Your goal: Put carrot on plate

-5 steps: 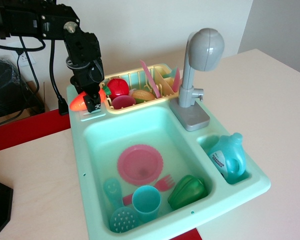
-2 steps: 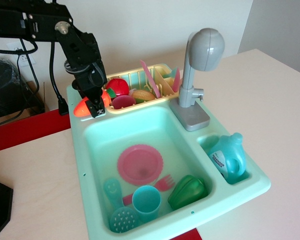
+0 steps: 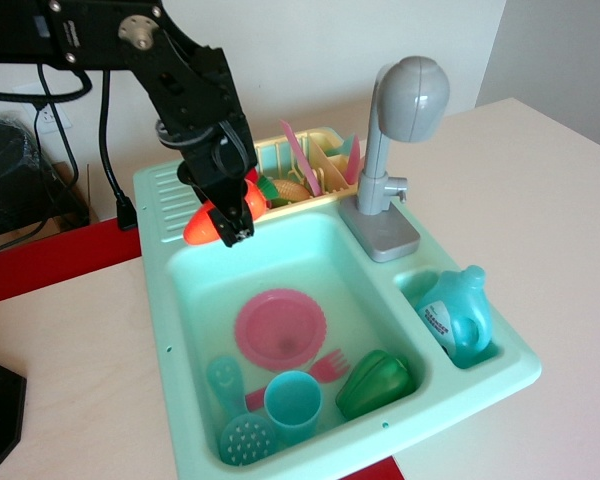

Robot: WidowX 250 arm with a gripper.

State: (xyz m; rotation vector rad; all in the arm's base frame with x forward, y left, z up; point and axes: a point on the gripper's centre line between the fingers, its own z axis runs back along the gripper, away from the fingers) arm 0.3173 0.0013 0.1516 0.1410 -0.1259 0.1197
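My gripper is shut on the orange toy carrot and holds it in the air over the back left corner of the sink basin. The carrot lies crosswise in the fingers, its tapered orange end sticking out to the left and its green stub at the right. The pink plate lies flat on the basin floor, below and to the front right of the carrot, with nothing on it.
The teal toy sink holds a green pepper, a teal cup, a pink fork and teal utensils at the front. A yellow dish rack stands behind, a grey faucet at right, a blue bottle in the side well.
My gripper has carried the carrot rightward and forward, from over the sink's back left ledge to above the basin's back left corner. It now hides the red fruit and dark-pink bowl in the rack.
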